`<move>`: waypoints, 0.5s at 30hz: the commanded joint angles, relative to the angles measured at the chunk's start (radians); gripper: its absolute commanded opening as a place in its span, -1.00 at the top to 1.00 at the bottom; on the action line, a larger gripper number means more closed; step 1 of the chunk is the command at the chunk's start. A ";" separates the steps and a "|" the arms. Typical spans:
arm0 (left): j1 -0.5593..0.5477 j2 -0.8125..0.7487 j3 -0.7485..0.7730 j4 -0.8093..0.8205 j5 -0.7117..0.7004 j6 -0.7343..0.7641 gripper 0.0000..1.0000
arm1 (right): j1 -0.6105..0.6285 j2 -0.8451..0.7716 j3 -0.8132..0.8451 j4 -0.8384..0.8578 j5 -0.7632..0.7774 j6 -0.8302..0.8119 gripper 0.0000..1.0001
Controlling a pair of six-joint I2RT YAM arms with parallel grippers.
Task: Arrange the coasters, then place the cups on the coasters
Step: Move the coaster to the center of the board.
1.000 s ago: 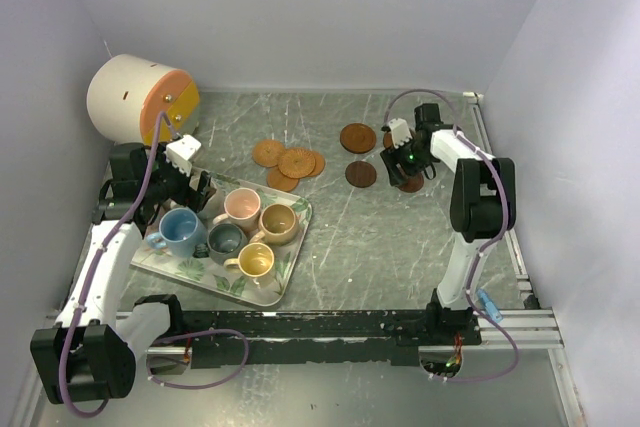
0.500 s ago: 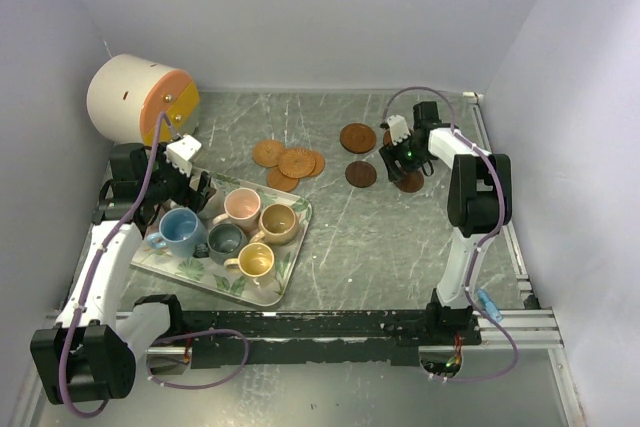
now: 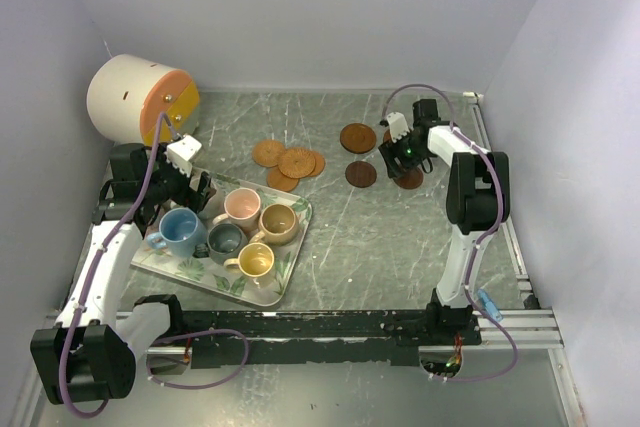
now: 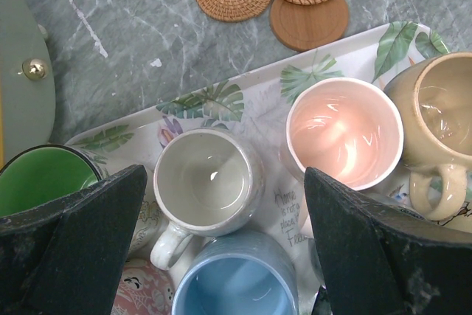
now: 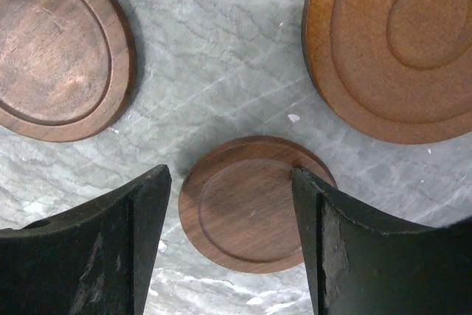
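Left gripper [image 4: 225, 182]: fingers released, spread wide, cream glazed ceramic mug [image 4: 208, 181] between them. Right gripper [image 5: 228, 178]: fingers parted, small dark-brown round wooden coaster [image 5: 251, 208] between them, not clamped.

Left claw [image 4: 225, 175], right claw [image 5: 230, 175]: both agape

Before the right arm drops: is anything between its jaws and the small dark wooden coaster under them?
Nothing visible does. The small dark round wooden coaster lies bare on the grey marbled table, framed by the open jaws.
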 commanded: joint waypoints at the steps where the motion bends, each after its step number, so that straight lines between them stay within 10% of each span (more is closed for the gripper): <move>1: -0.008 -0.016 -0.016 0.023 0.016 0.020 -0.99 | -0.001 0.057 0.024 0.000 -0.008 -0.011 -0.34; 15: -0.008 -0.016 -0.018 0.025 0.020 0.021 -0.99 | -0.002 0.016 0.083 -0.028 -0.032 0.007 -0.37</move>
